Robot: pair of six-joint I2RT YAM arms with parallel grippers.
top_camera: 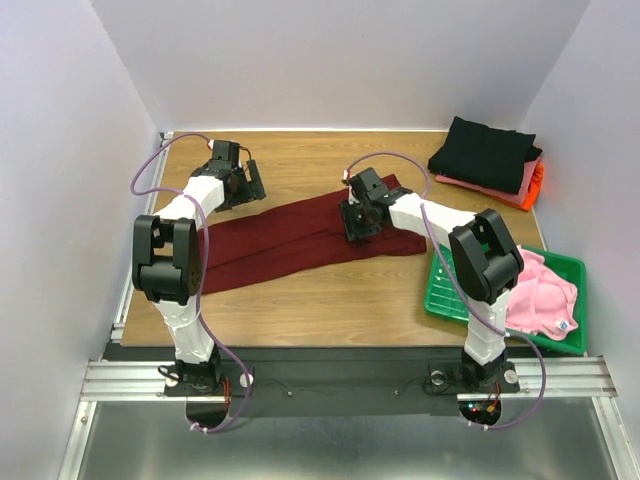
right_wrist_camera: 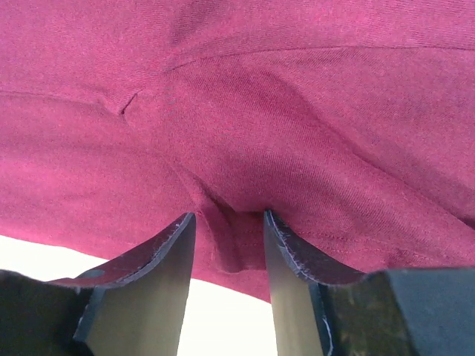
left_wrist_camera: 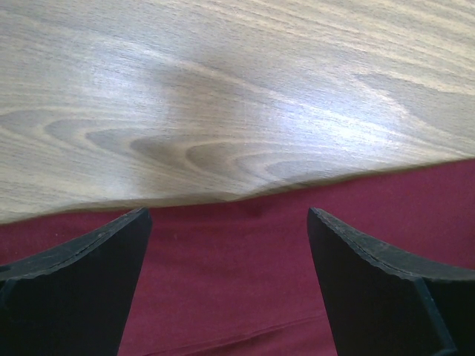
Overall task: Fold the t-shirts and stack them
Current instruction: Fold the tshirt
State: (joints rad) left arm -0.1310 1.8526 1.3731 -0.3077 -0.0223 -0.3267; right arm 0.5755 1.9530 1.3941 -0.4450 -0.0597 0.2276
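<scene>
Right gripper is closing on the maroon t-shirt — left gripper, wide open at ten o'clock, should clamp the hem before lifting.

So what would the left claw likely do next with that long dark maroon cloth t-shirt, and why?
Probably lower and close on the edge of the dark maroon cloth t-shirt. The right gripper is closing on a ridge of it, while the left gripper hangs open over that edge, where the wooden table shows, gripping nothing. Both ends likely need holding to fold it.
</scene>
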